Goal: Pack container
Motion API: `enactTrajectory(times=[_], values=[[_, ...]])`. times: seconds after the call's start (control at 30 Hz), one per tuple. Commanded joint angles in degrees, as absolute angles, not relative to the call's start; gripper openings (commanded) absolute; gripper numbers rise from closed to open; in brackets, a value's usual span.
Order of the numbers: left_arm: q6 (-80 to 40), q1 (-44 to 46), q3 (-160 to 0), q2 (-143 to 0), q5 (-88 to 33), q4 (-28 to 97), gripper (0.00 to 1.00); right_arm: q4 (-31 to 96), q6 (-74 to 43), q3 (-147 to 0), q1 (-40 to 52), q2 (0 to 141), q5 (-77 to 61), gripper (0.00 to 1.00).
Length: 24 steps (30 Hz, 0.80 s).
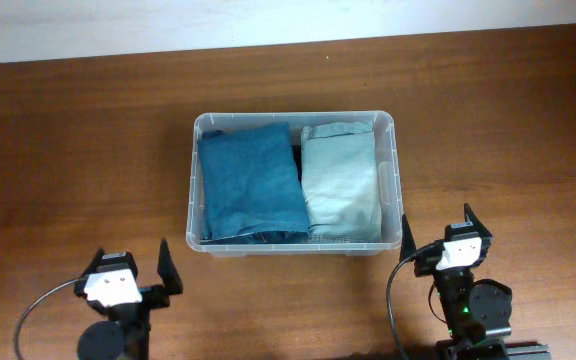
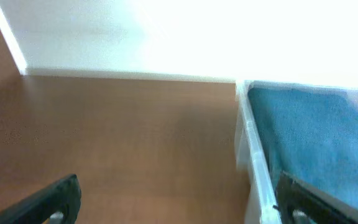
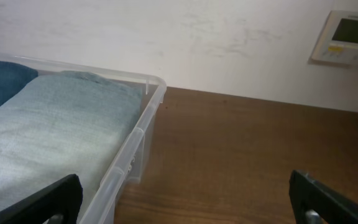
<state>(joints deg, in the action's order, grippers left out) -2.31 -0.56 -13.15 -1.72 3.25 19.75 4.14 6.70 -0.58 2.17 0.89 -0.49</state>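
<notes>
The clear plastic container stands at the table's middle. It holds a folded dark blue garment on its left and a folded pale green garment on its right. My left gripper is open and empty, near the front edge, left of the container's near corner. My right gripper is open and empty, just off the container's front right corner. The left wrist view shows the container's wall and blue cloth. The right wrist view shows the rim and pale cloth.
The brown wooden table runs to a white wall at the back. A white wall thermostat shows in the right wrist view. Black cables trail from both arm bases at the front edge.
</notes>
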Motion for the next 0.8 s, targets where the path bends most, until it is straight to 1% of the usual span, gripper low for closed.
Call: enactTrajectory(times=[0.0,0.07,0.13,0.23,0.77], values=[[3.8,1.2,-7.0,-0.3,2.8,8.9,0.99,4.5,7.1,-0.3,1.8,0.5,-1.0,0.98],[9.7,2.7,-3.7,-0.3,2.8,2.0,0.99,4.5,7.1,-0.3,1.8,0.5,-1.0,0.99],[12.1,3.8,-1.4,-0.3,2.8,-1.0,0.99,4.5,7.1,-0.3,1.8,0.5,-1.0,0.98],[10.9,4.4,-0.5,-0.3,-0.7,4.5,0.99,4.5,7.1,-0.3,1.8,0.5,-1.0,0.98],[10.8,4.3,-0.5,-0.3,-0.8,4.7,0.99,4.5,7.1,-0.3,1.8,0.5,-1.0,0.99]])
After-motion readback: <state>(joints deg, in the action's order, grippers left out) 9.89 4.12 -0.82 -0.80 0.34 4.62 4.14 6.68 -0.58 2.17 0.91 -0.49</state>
